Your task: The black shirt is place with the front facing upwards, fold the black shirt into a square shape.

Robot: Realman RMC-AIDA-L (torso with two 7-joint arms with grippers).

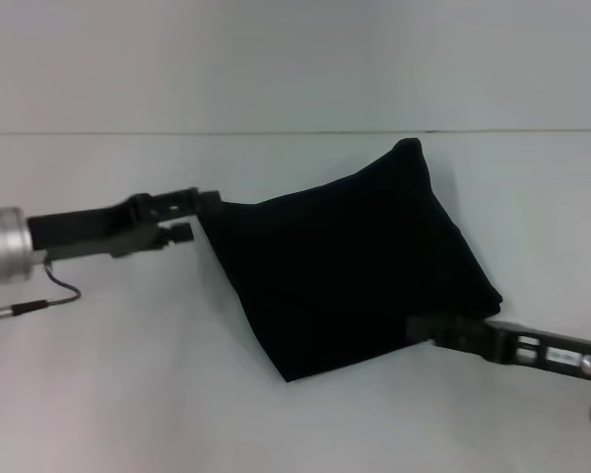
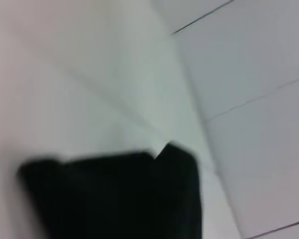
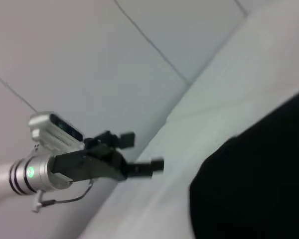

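The black shirt (image 1: pixel 350 261) lies folded into a rough four-sided bundle at the centre of the white table (image 1: pixel 128 394), one corner peaking toward 12 o'clock and another pointing down toward 7 o'clock. No lettering or label shows on the dark cloth.

At the bundle's 9 o'clock corner, the left gripper (image 1: pixel 192 219) reaches in from the left edge of the head view, its two dark fingers spread apart with a gap between them, the upper tip hovering above the cloth edge. Seen from the right wrist camera, the same left gripper (image 3: pixel 144 152) stands with fingers parted and nothing between them, a green light glowing on its silver wrist.

At 4 o'clock, the right gripper (image 1: pixel 443 333) hovers above the table with its tip over the shirt's lower right edge; whether its fingers are parted or closed on cloth cannot be told.

The left wrist camera shows only the shirt (image 2: pixel 119 199) against the pale table.
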